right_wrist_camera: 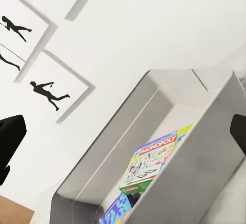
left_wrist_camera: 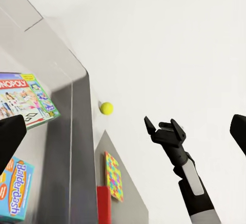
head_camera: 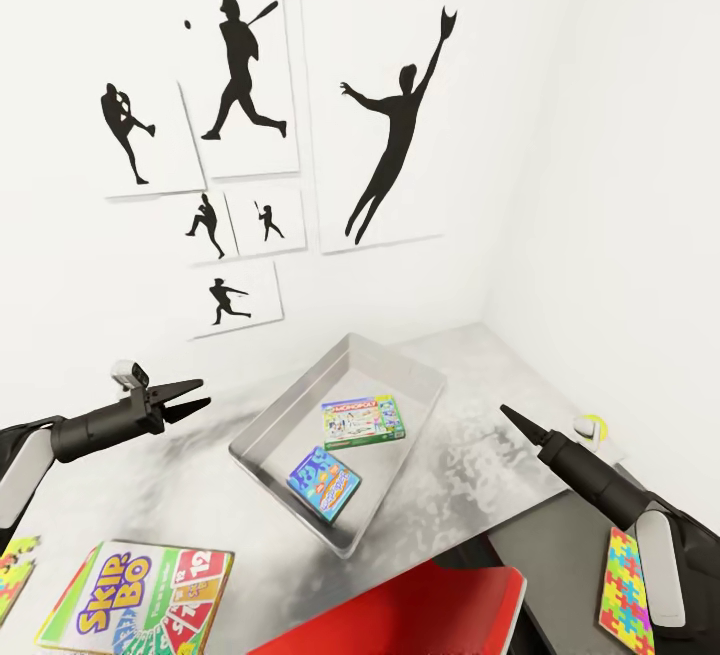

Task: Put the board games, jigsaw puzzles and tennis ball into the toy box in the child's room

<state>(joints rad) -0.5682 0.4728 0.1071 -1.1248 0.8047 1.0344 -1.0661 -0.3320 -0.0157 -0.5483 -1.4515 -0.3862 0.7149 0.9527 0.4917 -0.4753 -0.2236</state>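
Far left, a slice of a colourful jigsaw puzzle [head_camera: 14,567] peeked in at the picture's edge, and just beside it the SKIP-BO game [head_camera: 140,597] lay flat on the table [head_camera: 190,480], its long axis angled toward the toy box. Above it hung the left gripper [head_camera: 197,399], fingers parted, holding nothing, its tips pointing across toward the box. That was the relation that mattered: the SKIP-BO box sat below and nearer the robot than this gripper, well apart from it, so the left arm looked the nearer one for that pick, needing to pull back and drop down.

Centre stage, the toy box [head_camera: 262,427], a shallow grey tray set at a slant, already held two games: the white-and-green Monopoly box [head_camera: 364,421] toward its far side and the blue Balderdash box [head_camera: 324,483] toward its near end, lying apart, both flat on the floor of the tray. A red object [head_camera: 420,610] sat at the near table edge.

On the right, the right gripper [head_camera: 512,418] was held above the table; in the right wrist view its fingers stood wide apart, gripping nothing. Past it, the tennis ball [head_camera: 596,428] rested by the wall, and a second jigsaw puzzle [head_camera: 628,590] lay on the lower dark section, close under the right arm.
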